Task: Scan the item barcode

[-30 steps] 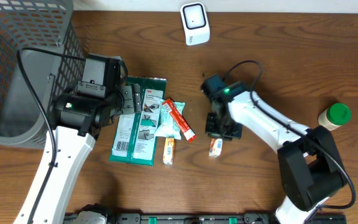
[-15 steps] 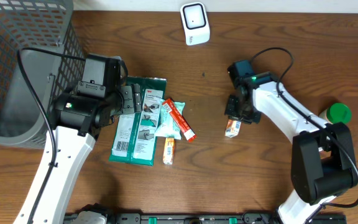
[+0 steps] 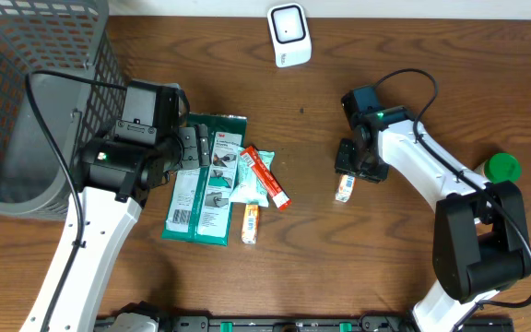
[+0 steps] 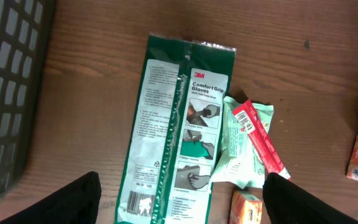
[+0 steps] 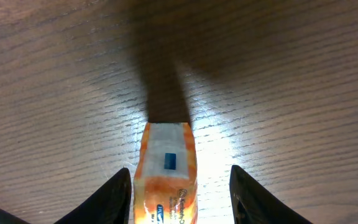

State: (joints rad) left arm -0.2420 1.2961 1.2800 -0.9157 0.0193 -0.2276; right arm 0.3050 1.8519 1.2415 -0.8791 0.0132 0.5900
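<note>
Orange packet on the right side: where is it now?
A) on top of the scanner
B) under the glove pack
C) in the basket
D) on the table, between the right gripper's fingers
D: the right wrist view shows the packet lying on the table, with the right gripper straddling it and its jaws standing apart.

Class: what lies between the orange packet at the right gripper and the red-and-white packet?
Only bare table, shown in the overhead view, separates the orange packet from the red-and-white packet.
</note>
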